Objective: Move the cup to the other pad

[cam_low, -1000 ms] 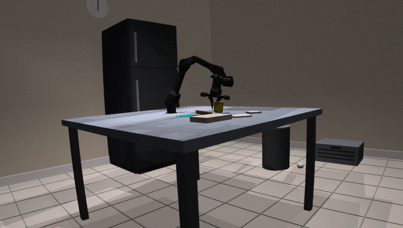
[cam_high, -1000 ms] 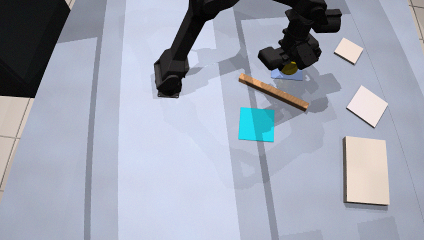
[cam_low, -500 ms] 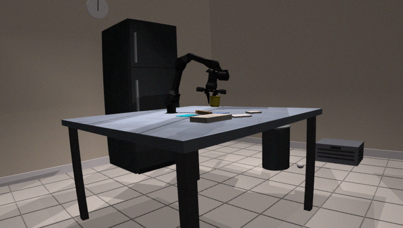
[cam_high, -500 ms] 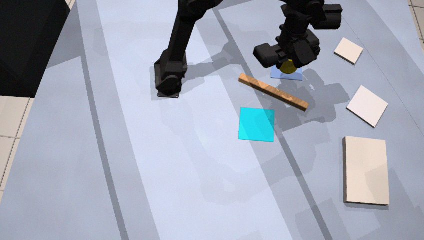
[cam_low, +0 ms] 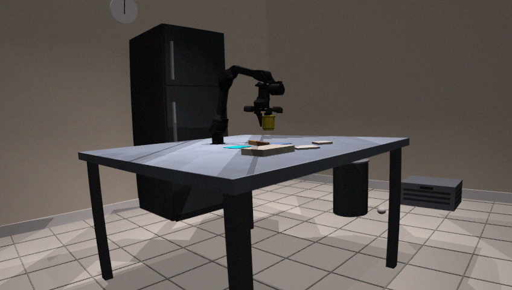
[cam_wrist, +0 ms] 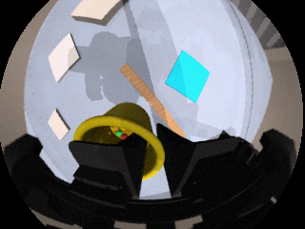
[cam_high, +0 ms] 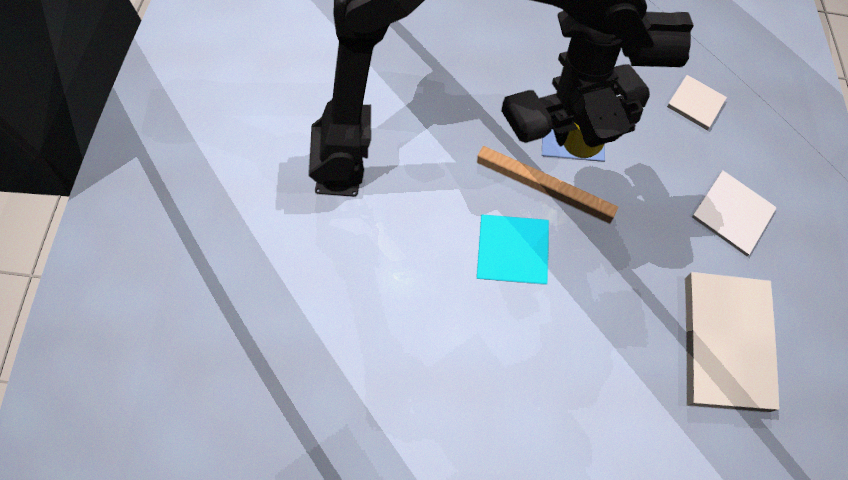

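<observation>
Cup (cam_high: 584,144) (cam_low: 268,122) (cam_wrist: 129,114) hangs in the air above the blue pad (cam_high: 572,155) (cam_low: 281,143), its wall pinched by my gripper (cam_high: 580,137) (cam_low: 261,124) (cam_wrist: 152,126). I can see green and red marbles (cam_wrist: 121,135) inside it.

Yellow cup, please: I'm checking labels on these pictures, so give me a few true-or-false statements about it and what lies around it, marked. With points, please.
1. The gripper (cam_high: 576,121) (cam_low: 264,120) (cam_wrist: 152,126) is shut on the yellow cup (cam_high: 584,144) (cam_low: 268,122) (cam_wrist: 131,114). True.
2. The cup stands on the cyan pad. False: it hangs above the table (cam_high: 357,356) (cam_low: 161,157) (cam_wrist: 229,86).
3. A green marble (cam_wrist: 119,134) and a red marble (cam_wrist: 124,137) show inside the cup. True.
4. The wooden bar lies across the cyan pad. False: the wooden bar (cam_high: 547,185) (cam_low: 258,142) (cam_wrist: 152,101) lies apart from the cyan pad (cam_high: 512,249) (cam_low: 236,147) (cam_wrist: 188,76).
</observation>
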Robot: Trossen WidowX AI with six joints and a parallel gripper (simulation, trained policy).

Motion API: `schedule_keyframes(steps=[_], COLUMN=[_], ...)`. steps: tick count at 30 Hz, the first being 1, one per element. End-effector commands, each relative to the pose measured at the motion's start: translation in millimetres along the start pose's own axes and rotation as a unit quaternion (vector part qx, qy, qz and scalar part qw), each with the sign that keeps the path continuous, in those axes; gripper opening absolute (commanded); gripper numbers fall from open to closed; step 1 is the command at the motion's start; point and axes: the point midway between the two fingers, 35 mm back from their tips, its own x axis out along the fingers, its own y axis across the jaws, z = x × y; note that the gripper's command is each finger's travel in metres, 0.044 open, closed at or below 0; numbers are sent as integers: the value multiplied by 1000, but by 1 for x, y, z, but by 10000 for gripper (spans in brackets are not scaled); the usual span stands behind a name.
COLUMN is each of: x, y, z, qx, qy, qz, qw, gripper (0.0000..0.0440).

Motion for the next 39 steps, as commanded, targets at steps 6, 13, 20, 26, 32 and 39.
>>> schedule_keyframes(steps=[6, 13, 20, 26, 32, 39], x=[-3, -3, 1, 6, 13, 22], y=[-10, -21, -34, -46, -58, -72], z=[22, 40, 55, 65, 73, 79], qx=[35, 61, 85, 105, 122, 141], qy=[-7, -13, -19, -23, -26, -29], qz=[16, 27, 35, 39, 42, 43], qw=[999, 998, 996, 993, 991, 989], gripper=[0, 0, 0, 0, 0, 0])
